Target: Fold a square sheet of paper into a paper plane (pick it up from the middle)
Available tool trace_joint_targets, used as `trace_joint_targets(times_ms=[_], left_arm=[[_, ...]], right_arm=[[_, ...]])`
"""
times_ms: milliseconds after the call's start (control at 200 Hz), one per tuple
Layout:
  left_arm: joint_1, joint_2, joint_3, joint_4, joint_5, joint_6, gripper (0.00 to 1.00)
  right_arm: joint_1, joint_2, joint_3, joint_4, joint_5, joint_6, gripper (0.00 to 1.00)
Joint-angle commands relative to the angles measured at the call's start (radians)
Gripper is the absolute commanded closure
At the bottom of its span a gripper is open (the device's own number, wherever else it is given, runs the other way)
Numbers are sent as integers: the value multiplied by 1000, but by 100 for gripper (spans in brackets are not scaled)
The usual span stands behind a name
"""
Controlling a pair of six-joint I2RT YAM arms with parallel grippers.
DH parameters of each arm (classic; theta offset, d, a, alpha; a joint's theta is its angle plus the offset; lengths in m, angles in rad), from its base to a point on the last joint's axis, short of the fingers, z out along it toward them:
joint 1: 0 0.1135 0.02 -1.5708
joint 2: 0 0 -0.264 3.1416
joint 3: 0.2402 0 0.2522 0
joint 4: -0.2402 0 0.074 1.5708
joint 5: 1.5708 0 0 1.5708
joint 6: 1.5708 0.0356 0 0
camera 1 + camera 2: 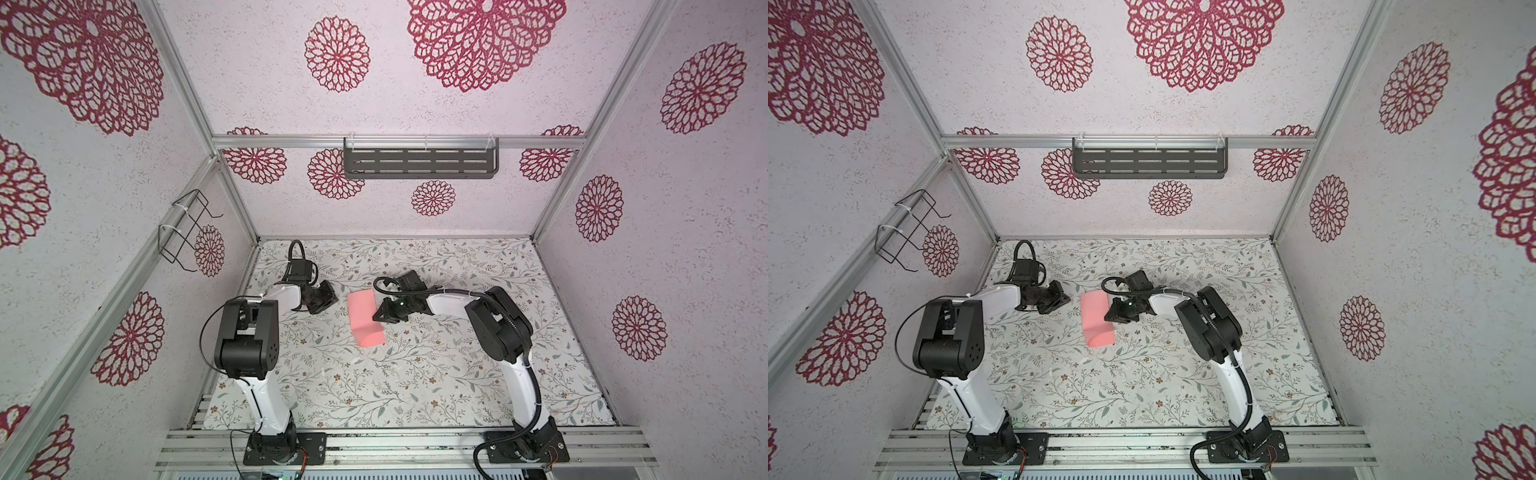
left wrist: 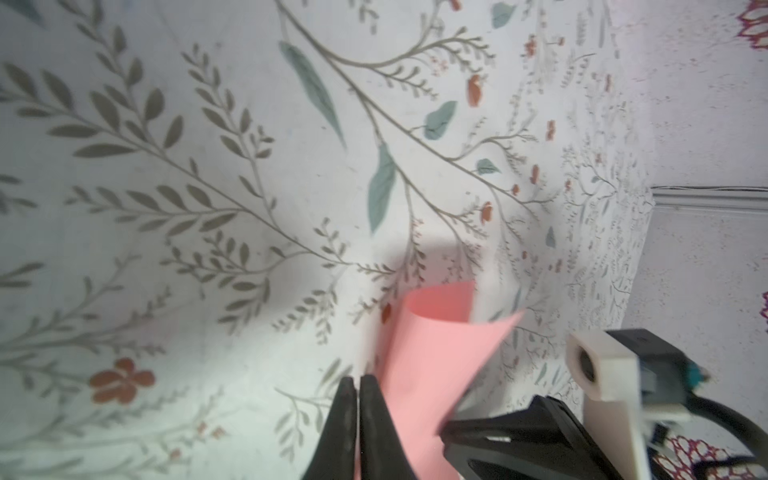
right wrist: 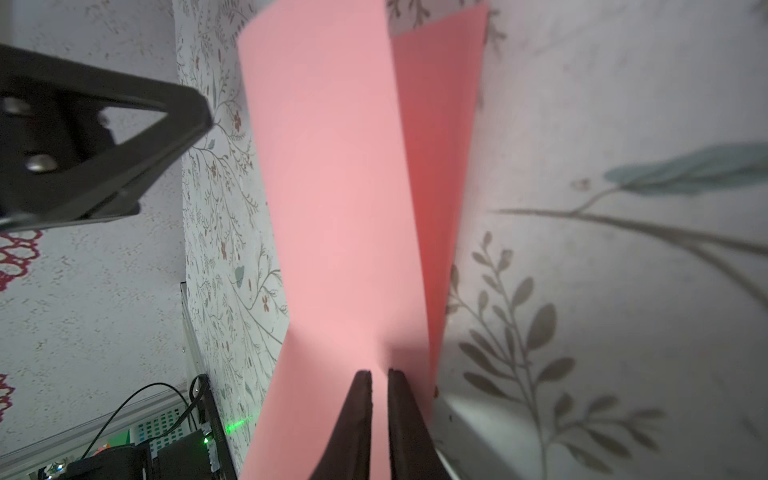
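Geometry — square sheet of paper, loosely doubled on the table, runs crosswise to the right pincer, which is pinched almost closed on its mid-edge — left pincer, shut and empty, sits just beyond the sheet.

A floral mat lies flat; a slotted shelf and wire rack hang, seemingly zip-tied.

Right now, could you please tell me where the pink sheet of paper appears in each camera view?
In a top view: pink sheet of paper, curled over, just left of centre.
In a top view: same spot, shifted slightly left.
Left wrist: lower middle.
Right wrist: centre, running top to bottom.
Shared landmark: right claw, pinching its edge.
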Motion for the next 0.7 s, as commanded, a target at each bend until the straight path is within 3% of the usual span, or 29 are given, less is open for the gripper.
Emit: trace_joint_targets(times_ms=[0,150,315,690], left_arm=[[-76,-80,-43,-29,21,-35,91],[-146,-110,-135,-4,84,-110,91],[-187,-98,-192,-39,103,-113,91],[-221,-68,-214,-180,-1,-70,91]], right_arm=[[-4,90,-60,-227,202,-21,85],[-4,92,-60,-231,204,-24,85],[-4,92,-58,-235,206,-26,85],[-4,96,-48,-249,209,-31,85]])
